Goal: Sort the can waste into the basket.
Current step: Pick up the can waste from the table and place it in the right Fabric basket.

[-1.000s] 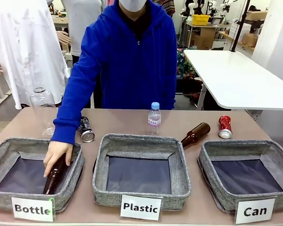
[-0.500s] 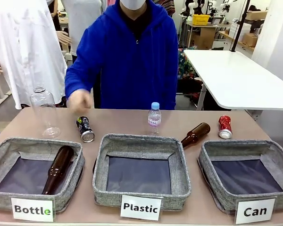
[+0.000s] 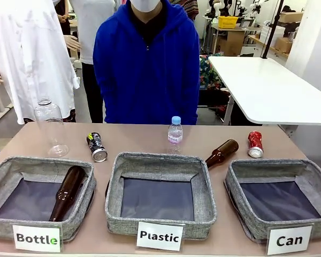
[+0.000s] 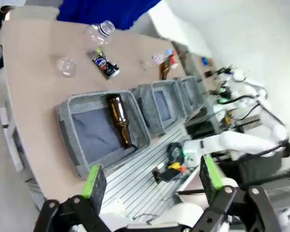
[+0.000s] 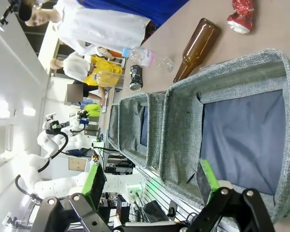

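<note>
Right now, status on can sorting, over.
Left claw, right claw open. Black printed can, dented red can outside grey fabric Can basket. Brown glass bottle beside basket.

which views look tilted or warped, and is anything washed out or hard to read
Front view: level, evenly lit, sharp; the Can label on the basket reads clearly. Left wrist view: rolled, the table edge bowed by the wide lens, upper right washed out white. Right wrist view: rolled sideways, red can crisp, left side overexposed.

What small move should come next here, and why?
Probably reach the open left gripper toward the black can: it lies on the table just behind the Bottle basket, on that arm's side. The Can basket holds nothing, and the black can lies far left.
</note>
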Tool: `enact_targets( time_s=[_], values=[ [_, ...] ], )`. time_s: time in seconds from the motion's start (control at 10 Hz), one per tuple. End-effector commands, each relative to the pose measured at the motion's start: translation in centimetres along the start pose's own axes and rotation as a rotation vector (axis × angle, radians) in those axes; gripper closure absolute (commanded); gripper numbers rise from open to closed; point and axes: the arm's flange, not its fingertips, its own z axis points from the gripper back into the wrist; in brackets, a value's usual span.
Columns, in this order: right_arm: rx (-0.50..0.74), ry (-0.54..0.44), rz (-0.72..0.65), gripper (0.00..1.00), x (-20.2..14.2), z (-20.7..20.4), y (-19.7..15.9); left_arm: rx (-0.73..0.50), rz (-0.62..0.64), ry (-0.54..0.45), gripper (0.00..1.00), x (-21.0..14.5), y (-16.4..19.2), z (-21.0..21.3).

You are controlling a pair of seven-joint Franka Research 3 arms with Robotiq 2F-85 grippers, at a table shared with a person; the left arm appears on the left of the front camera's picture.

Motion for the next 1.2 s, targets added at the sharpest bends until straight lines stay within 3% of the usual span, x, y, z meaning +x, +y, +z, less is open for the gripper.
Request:
enact_targets(
  time_s=[0.0, 0.2, 0.4, 0.6, 0.8, 0.9, 1.0, 1.1],
  values=[
    [0.019, -0.016, 0.027, 0.00, 0.4, 0.1, 0.0, 0.203, -0.011, 0.099, 0.00, 1.1, -5.1, -8.6],
    [0.019, -0.016, 0.027, 0.00, 0.4, 0.1, 0.0, 0.376, -0.108, 0.177, 0.00, 2.1, -9.2, -17.1],
    [0.019, -0.016, 0.027, 0.00, 0.4, 0.1, 0.0, 0.447, -0.202, 0.242, 0.00, 2.7, -11.8, -24.9],
    [0.019, -0.016, 0.027, 0.00, 0.4, 0.1, 0.0, 0.513, -0.245, 0.380, 0.00, 2.8, -12.8, -34.2],
    [0.019, -0.016, 0.027, 0.00, 0.4, 0.1, 0.0, 0.587, -0.234, 0.451, 0.00, 2.5, -13.0, -40.8],
    [0.019, -0.016, 0.027, 0.00, 0.4, 0.1, 0.0, 0.654, -0.138, 0.373, 0.00, 2.7, -13.0, -42.6],
    [0.019, -0.016, 0.027, 0.00, 0.4, 0.1, 0.0, 0.526, -0.270, 0.417, 0.00, 1.1, -13.9, -39.7],
    [0.019, -0.016, 0.027, 0.00, 0.4, 0.1, 0.0, 0.526, -0.270, 0.417, 0.00, 1.1, -13.9, -39.7]
  ],
)
